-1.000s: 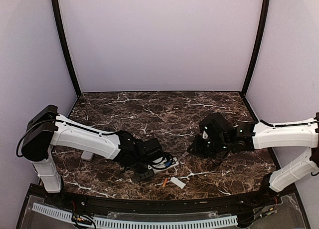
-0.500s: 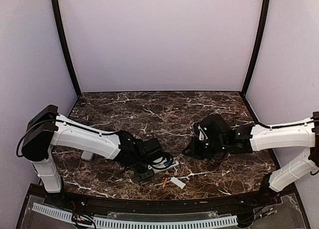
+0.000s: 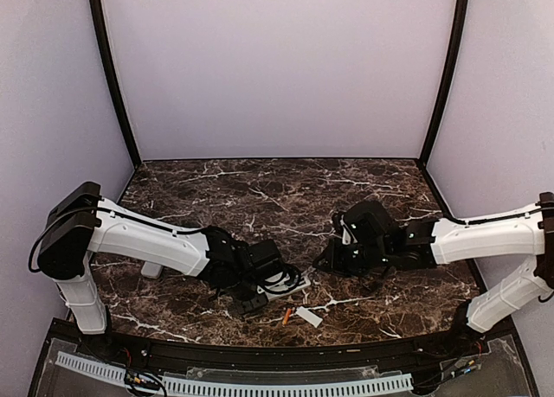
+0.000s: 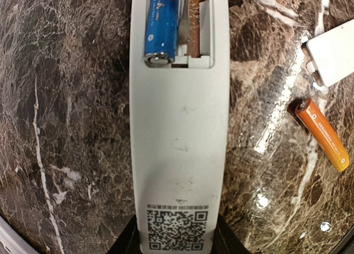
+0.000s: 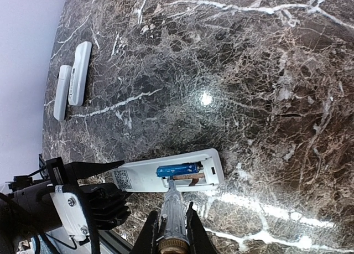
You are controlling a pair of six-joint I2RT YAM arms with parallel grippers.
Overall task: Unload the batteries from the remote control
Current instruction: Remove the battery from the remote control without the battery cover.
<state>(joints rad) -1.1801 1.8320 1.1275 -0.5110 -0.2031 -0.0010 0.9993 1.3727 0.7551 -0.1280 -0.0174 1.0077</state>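
Nearest, orange battery (image 4: 322,134) loose on the table (image 4: 72,127) beside a white cover (image 4: 334,52), left claw (image 4: 178,242) clamped on the remote control (image 4: 180,127), blue battery (image 4: 160,27) seated in its open bay (image 4: 194,38), right claw (image 5: 170,234) closed on a metal rod (image 5: 172,210), tip at that bay

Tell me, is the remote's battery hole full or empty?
Half full: a blue battery sits in the remote; the slot beside it is bare. An orange battery lies outside.

White remote (image 4: 180,127), blue battery (image 4: 160,27), orange battery (image 4: 322,133), brown white-veined marble table (image 4: 66,99).
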